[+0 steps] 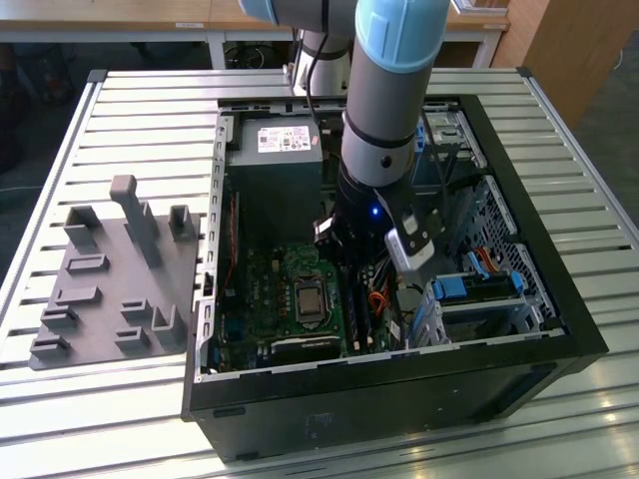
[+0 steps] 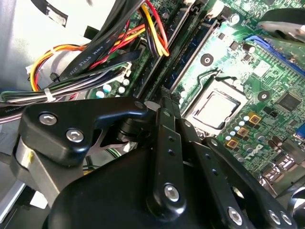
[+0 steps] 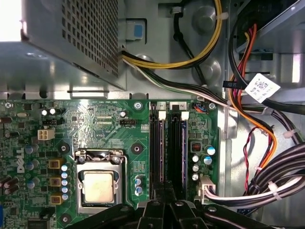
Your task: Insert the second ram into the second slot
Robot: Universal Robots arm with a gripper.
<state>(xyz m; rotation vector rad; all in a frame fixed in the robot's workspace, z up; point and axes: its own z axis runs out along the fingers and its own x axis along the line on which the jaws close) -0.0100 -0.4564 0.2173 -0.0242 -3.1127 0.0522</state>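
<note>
Black gripper [image 3: 164,193] links crowd the near edge of both wrist views, fingers drawn close together over the memory slots [image 3: 167,148]; whether they pinch anything, I cannot tell. Two dark sticks seem to stand side by side in the slots, the second ram [image 3: 177,150] apparently seated or nearly so, beside the processor socket [image 3: 98,183]. From the exterior view, the arm [image 1: 384,120] reaches steeply down into the open computer case [image 1: 559,299].
</note>
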